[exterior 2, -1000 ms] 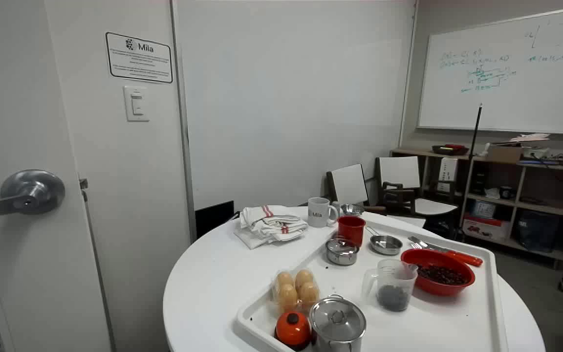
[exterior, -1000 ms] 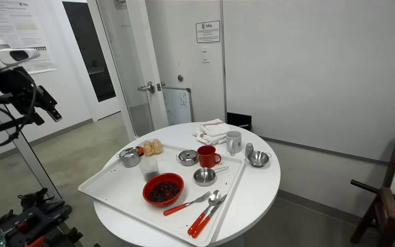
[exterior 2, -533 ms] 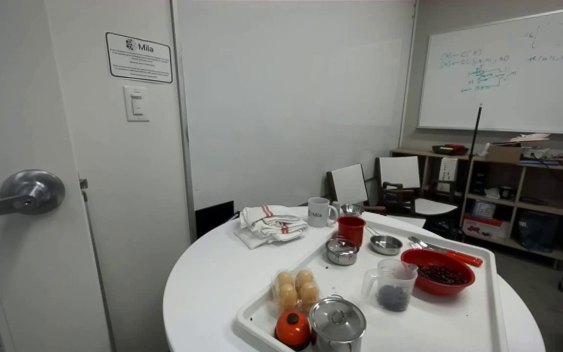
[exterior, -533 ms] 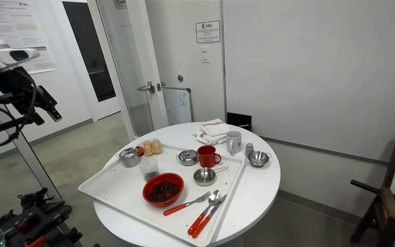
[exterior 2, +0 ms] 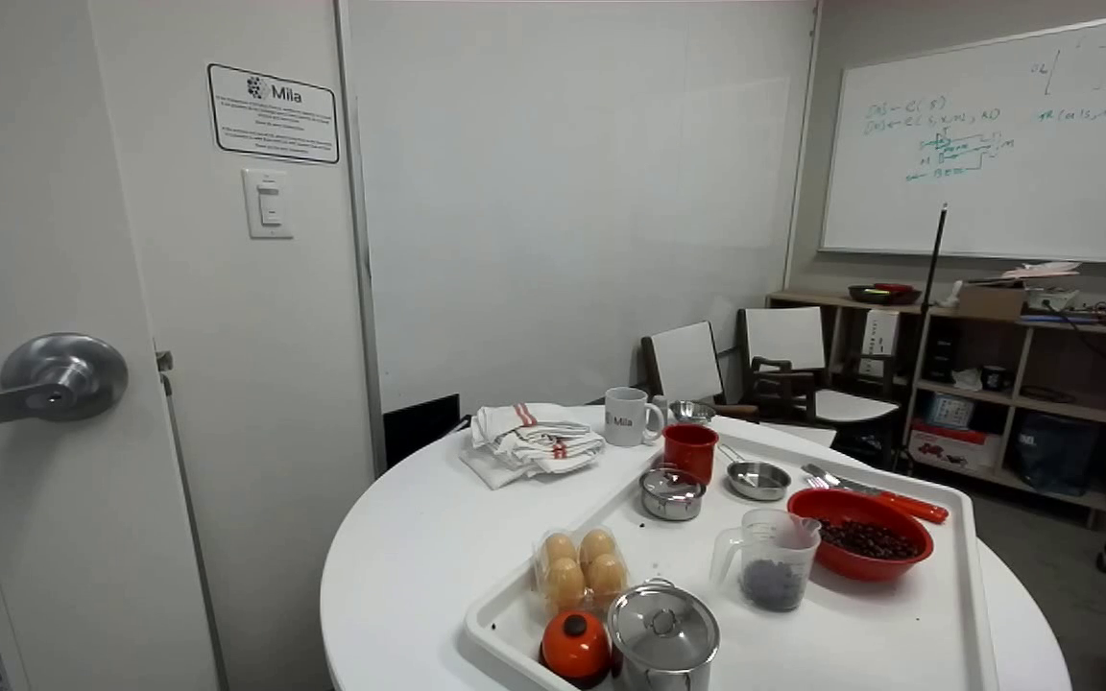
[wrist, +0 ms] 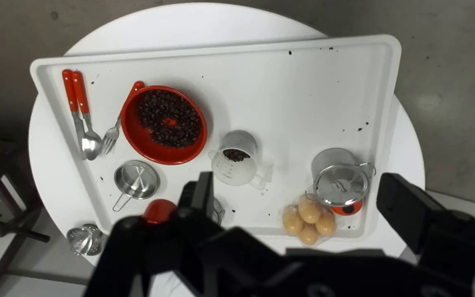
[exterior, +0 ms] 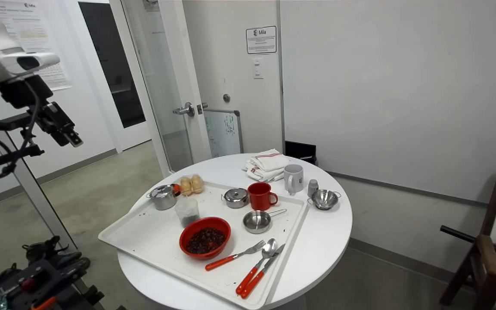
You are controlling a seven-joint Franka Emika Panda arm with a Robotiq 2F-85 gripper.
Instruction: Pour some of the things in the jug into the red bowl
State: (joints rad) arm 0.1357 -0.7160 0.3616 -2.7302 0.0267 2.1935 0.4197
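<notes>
Right, in an exterior view the gripper (exterior: 71,140) hangs well apart from the tray (exterior: 153,234), and from this angle I can't tell how its jaws stand. The translucent jug (exterior: 187,209) is upright on the tray, just beside the red bowl (exterior: 207,222). In an exterior view the jug's spout (exterior 2: 810,528) faces the bowl, and dark beans (exterior 2: 865,539) lie in there already. Now the wrist view, and there it is: jaws spread wide, pinching nothing, more beans down inside the jug, its handle (wrist: 262,181) pointing away from the bowl. With beans in both, a finished pour can't be ruled out, but I'd call this the approach, grasp not yet made. Next: come down over the jug, close on it, lift level, tip gently above the bowl, stop before it empties.
</notes>
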